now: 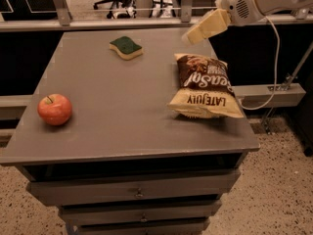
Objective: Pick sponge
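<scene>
The sponge lies flat near the far edge of the grey table, dark green top over pale yellow foam. My gripper hangs above the table's far right part, on a white arm coming in from the upper right. It is to the right of the sponge, apart from it, and holds nothing that I can see.
A brown-and-yellow chip bag lies at the right side of the table, just below the gripper. A red apple sits near the left front edge. A metal rail runs behind the table. A cable hangs at right.
</scene>
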Robot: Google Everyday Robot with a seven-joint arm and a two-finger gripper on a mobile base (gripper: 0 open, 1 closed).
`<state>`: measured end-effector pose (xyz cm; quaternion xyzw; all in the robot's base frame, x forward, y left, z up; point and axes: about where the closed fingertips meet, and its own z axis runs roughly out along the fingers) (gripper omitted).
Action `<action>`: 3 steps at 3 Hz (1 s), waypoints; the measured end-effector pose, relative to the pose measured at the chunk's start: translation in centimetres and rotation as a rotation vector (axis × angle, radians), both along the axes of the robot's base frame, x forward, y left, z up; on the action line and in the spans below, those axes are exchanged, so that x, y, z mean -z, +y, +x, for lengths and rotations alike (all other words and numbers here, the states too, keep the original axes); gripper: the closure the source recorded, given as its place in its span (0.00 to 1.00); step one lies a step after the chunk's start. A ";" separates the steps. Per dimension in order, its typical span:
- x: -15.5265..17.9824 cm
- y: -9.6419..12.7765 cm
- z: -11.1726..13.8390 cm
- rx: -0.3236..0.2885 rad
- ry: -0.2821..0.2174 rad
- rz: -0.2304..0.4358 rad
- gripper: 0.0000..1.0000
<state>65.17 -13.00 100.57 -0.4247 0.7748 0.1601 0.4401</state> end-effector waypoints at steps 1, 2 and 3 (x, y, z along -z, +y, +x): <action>0.0 0.0 0.0 0.000 0.000 0.000 0.00; 2.8 1.5 1.1 0.018 -0.009 0.048 0.00; 5.7 3.3 3.6 0.038 -0.060 0.136 0.00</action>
